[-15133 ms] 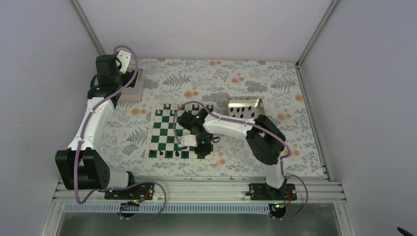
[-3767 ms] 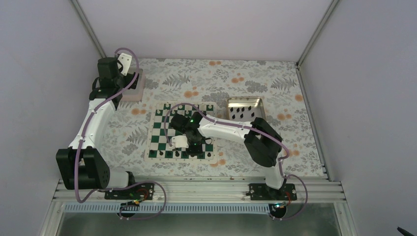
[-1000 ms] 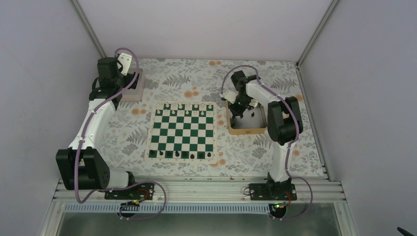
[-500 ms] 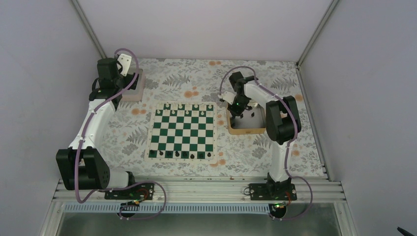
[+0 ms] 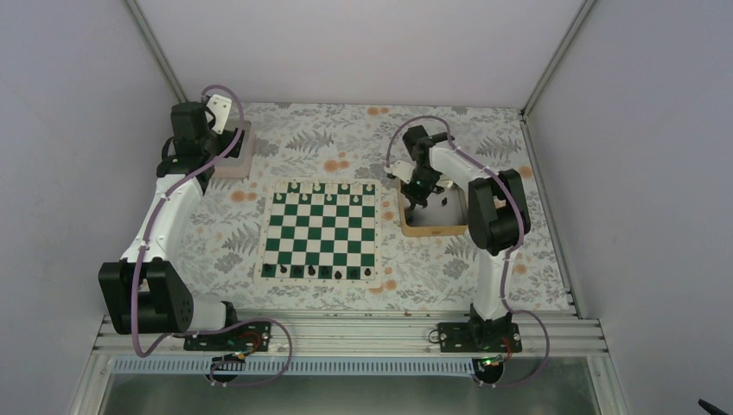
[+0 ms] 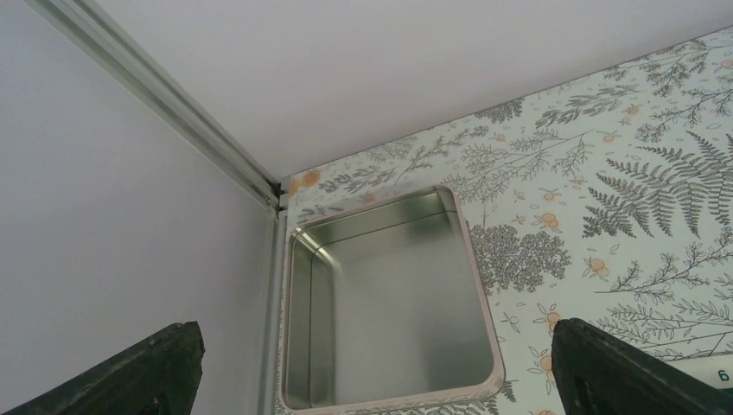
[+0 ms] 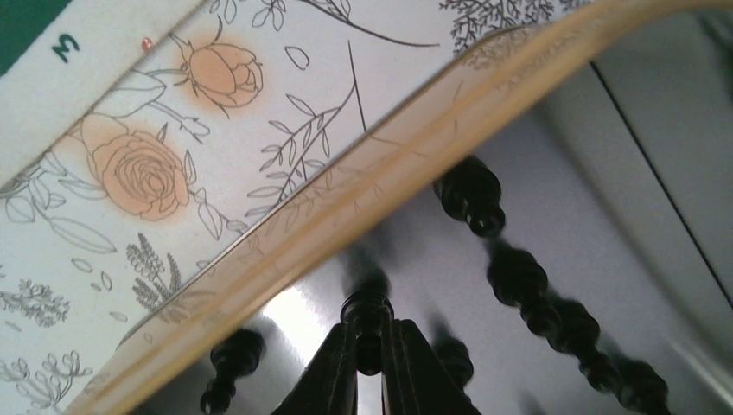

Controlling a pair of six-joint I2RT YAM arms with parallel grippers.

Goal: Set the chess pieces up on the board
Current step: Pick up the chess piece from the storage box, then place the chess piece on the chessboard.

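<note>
Two arms work over the floral desk (image 5: 346, 143). One board (image 5: 320, 229) lies flat in the middle, its green and white squares mostly bare. About eight black chess pieces (image 5: 298, 271) stand along its near row, too small to count surely. Many pale pieces (image 5: 318, 186) stand along the two far rows.

Right of the board, with a narrow strip of desk between them, lies one gold-rimmed tray (image 5: 432, 232). The right end effector (image 7: 370, 333) reaches down into its far part. Its fingers are pressed almost together, pinching one black piece (image 7: 367, 309) just under the round head. At least five more loose black pieces (image 7: 517, 277) lie on the tray floor around it, blurred. One is just beside the rim's curved corner (image 7: 363, 190), the others farther in toward the middle. The pinched piece is near that rim, with another black piece close by on its inner side. The board's cream border shows at the wrist view's upper left.

The left end effector (image 6: 378, 346) hangs above one square tray (image 6: 389, 303) with its fingers (image 6: 130, 372) spread wide, touching nothing. That tray sits in the desk's far left corner, close against the wall rail, with open desk to its right.
</note>
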